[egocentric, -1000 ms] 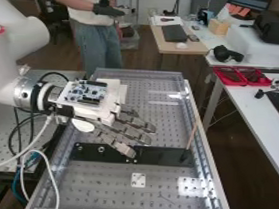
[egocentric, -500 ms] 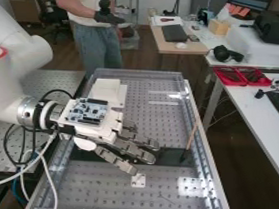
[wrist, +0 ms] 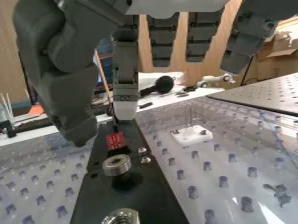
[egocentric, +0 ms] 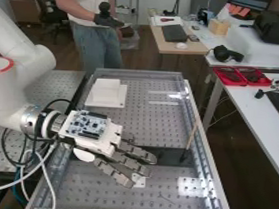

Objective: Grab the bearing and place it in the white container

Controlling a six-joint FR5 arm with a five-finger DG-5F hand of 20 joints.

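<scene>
Down the high view slides the robot hand (egocentric: 131,163), fingers apart and empty, clearing what looks like the white container (egocentric: 107,93), left of centre! The bearing (wrist: 117,165) sits on the black strip (wrist: 151,196); the grasp looks next.

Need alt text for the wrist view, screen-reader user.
The robot's dark grey hand, fingers open, hangs over a black strip that carries a ring-shaped metal bearing, a red part and a threaded metal part. Beside the strip, a small white block sits on the hole-patterned bench.
</scene>
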